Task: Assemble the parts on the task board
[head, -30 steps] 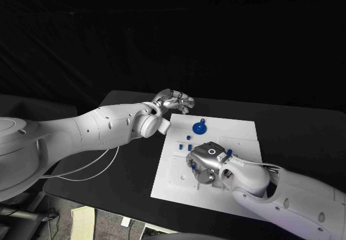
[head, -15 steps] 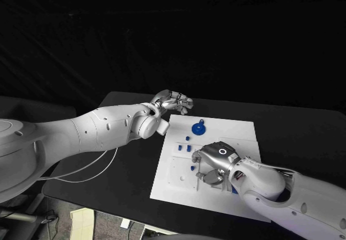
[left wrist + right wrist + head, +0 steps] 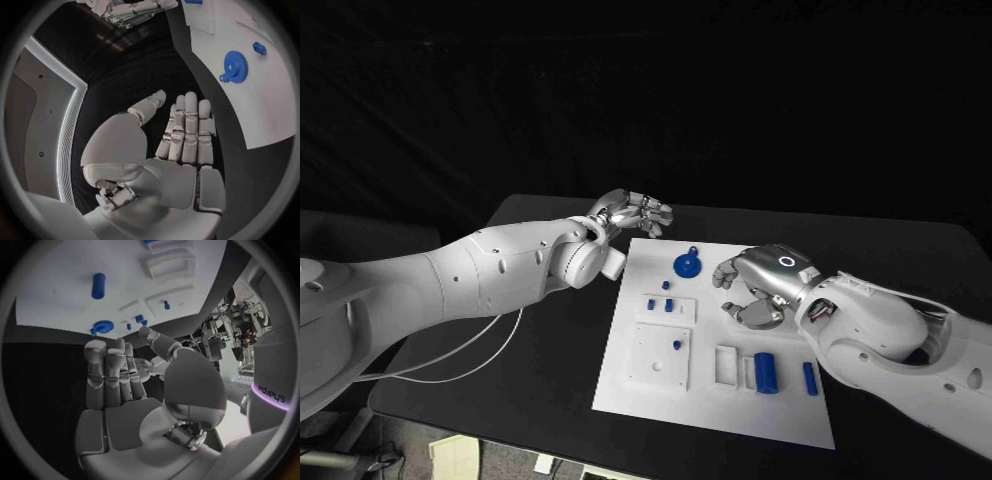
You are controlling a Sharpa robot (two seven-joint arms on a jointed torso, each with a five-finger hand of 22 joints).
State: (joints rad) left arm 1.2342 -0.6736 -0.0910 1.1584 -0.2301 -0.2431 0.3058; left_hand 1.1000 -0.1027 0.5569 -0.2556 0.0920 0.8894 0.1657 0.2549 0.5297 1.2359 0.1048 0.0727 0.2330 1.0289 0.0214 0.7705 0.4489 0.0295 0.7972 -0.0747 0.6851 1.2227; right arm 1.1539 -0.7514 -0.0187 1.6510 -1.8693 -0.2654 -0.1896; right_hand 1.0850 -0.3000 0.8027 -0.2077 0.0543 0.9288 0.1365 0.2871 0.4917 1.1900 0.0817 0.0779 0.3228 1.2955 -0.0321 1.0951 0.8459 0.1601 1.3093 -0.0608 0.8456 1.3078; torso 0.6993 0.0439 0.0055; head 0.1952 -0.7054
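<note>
The task board (image 3: 790, 400) is a flat, matte white rectangular plate lying in the middle of the black table (image 3: 906, 270). At its far edge sits a round blue gear (image 3: 688, 265) with a toothed rim and a small loop on its far side. Nearer along the left part of the board stand a few small blue pegs (image 3: 661, 302), and a single short blue stud (image 3: 678, 344) rises from a raised white square block (image 3: 658, 355). Toward the near right lie a stubby blue cylinder (image 3: 764, 372) and a thinner blue bar (image 3: 811, 378), side by side with a white slotted block (image 3: 728, 365) to their left.

The right hand (image 3: 754, 290), smooth silver metal, hovers over the board's far right part, fingers partly curled and thumb apart, holding nothing. The left hand (image 3: 635, 212) is just off the board's far left corner above the table, fingers extended side by side with the thumb apart, also empty.
</note>
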